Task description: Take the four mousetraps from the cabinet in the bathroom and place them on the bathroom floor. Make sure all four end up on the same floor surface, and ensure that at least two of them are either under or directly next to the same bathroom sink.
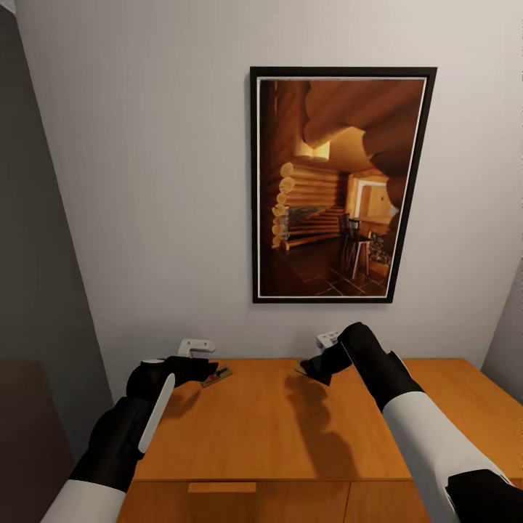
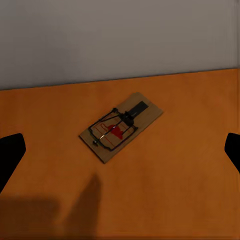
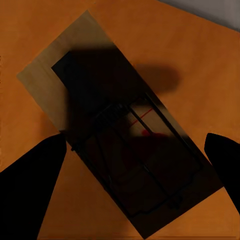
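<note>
open right fingers (image 3: 132, 150) straddle a mousetrap (image 3: 120, 145) on cabinet (image 1: 290, 436).

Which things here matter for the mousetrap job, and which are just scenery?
Job:
- mousetrap ahead of the open left tool
- second mousetrap between the open right tool's fingers
- cabinet they lie on

Scenery:
- framed cabin picture
- white wall

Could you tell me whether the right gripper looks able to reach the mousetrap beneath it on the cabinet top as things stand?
Probably yes. The right gripper is open just above that mousetrap, which lies flat on the bare cabinet top between its fingertips, with nothing in between.
</note>
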Motion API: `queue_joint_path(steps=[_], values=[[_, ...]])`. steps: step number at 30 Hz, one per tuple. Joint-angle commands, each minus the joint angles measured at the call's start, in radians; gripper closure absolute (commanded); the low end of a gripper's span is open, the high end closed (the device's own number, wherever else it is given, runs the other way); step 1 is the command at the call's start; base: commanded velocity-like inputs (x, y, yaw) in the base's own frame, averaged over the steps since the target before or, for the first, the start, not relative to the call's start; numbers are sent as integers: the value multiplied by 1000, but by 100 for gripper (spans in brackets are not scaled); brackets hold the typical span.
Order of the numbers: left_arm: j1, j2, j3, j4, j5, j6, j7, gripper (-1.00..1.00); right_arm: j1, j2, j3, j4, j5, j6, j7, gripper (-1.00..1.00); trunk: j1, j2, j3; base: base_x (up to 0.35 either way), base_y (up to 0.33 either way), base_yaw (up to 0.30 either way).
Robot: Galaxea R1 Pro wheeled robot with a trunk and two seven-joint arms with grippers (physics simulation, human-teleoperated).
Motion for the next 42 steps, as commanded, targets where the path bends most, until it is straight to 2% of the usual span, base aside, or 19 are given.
queue_joint_path(steps=[1,9,27,34,42], values=[[-1,0,0,-1,5,5,1,-100,-1,-1,3,1,10,2,10,100,0,-1,-2,-24,0,0],[-1,2,-2,3,9,14,-2,-100,-1,-1,3,7,9,2,9,100,0,-1,-2,-8,0,-49],[-1,15,1,8,10,18,-2,-100,-1,-2,0,10,9,2,8,100,0,-1,-1,0,0,-237],[-1,22,-2,6,2,20,-1,-100,-1,-15,0,11,9,2,8,100,0,-1,1,0,0,-219],[-1,29,0,7,4,21,-1,-100,-1,-25,0,13,9,2,9,100,0,-1,2,52,161,-43]])
